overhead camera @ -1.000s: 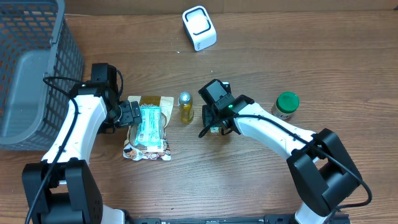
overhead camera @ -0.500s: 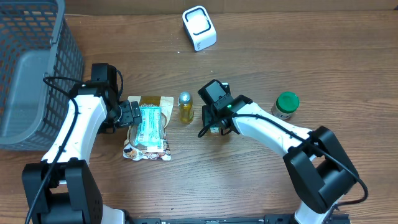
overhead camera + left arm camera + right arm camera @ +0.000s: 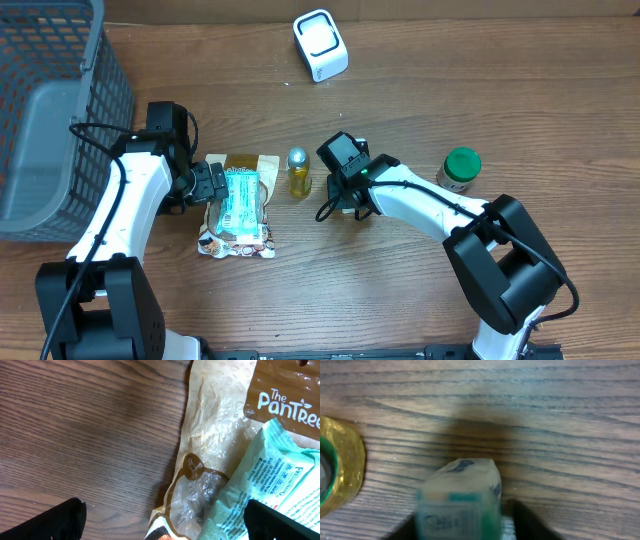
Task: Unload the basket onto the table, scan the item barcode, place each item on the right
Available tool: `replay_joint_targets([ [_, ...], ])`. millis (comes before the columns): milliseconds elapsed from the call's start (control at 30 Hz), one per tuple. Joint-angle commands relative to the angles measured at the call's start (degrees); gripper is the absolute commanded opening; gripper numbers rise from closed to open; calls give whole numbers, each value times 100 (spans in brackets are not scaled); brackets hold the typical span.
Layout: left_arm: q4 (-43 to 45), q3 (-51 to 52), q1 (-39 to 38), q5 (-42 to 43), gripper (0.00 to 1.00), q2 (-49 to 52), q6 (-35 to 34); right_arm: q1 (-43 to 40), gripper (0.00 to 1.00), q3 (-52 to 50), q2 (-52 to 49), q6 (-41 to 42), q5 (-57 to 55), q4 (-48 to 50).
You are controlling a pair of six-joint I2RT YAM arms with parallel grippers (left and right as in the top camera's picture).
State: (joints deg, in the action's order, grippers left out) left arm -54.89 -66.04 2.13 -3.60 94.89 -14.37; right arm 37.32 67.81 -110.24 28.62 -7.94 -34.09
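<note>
Small carton (image 3: 460, 495) with green print stands on the wooden table (image 3: 400, 290) near its middle, between the fingers of the right gripper (image 3: 348, 200). The wrist view is too blurred to tell whether those fingers are pressing its sides or merely flanking it.

I judge the step in hand to be the pickup. No lift has begun, and the white scanner (image 3: 320, 45) sits well apart at the far edge. Next, the grip needs to be secure. Then the carton should be raised and carried far and slightly left, turned so its barcode faces the scanner's window. Which face carries the barcode cannot be read here.

Just left of the carton stands a silver-capped bottle (image 3: 298, 172), close enough for a leftward swing to knock it. A green-lidded jar (image 3: 460, 168) stands to the right, with more room. The path toward the scanner is bare wood.

Farther left, the left gripper (image 3: 213, 185) has its fingers spread wide beside a mint packet (image 3: 242, 198) lying on a brown pouch (image 3: 240, 235). Beyond them, a grey basket (image 3: 60, 60) fills the far left corner.
</note>
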Motion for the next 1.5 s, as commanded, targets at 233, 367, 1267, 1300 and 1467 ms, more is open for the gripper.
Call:
replay_joint_targets([
  [233,-11,-87,-17,46,99,24,66,22,20,-26,-26,11,-254,146],
  [367,-11,-87,-17,46,99,24,66,22,29,-26,-26,9,-258,146],
  [1267,-11,-87,-17,46,99,24,66,-151,29,57,221,-76,-894,-254],
  [1300,-11,-87,-17,46,99,24,66,-151,29,57,221,-76,-901,-249],
  [1467,-11,-87,-17,46,99,24,66,-151,43,57,221,-76,-892,-251],
])
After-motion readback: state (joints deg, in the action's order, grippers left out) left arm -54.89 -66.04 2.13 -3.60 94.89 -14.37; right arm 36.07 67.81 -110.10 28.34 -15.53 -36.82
